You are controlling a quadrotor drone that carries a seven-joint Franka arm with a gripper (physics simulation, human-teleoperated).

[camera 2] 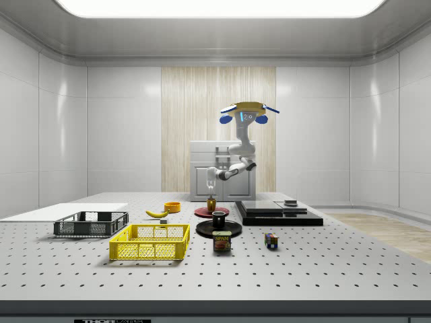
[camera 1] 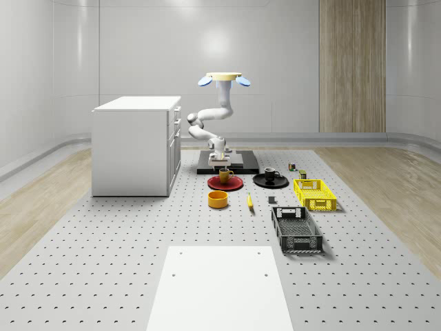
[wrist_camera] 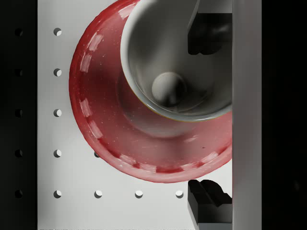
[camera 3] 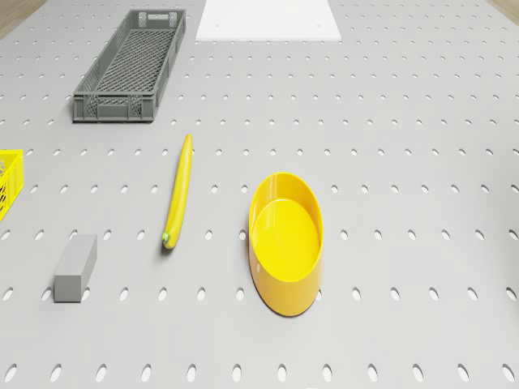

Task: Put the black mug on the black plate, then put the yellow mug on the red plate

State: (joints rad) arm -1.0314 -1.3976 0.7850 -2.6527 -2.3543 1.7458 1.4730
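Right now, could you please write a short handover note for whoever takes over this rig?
Drone hovers beyond the plates, arm reaching down.
Gripper is directly over the yellow mug, at its rim; the wrist view shows a finger inside the mug. Whether it is gripping cannot be told.
Yellow mug sits over the red plate.
Black mug stands on the black plate: first step done.
Left: confirm the yellow mug rests on the red plate, release, withdraw.

two mugs, two plates, two crates, one yellow bowl, one banana, one cabinet
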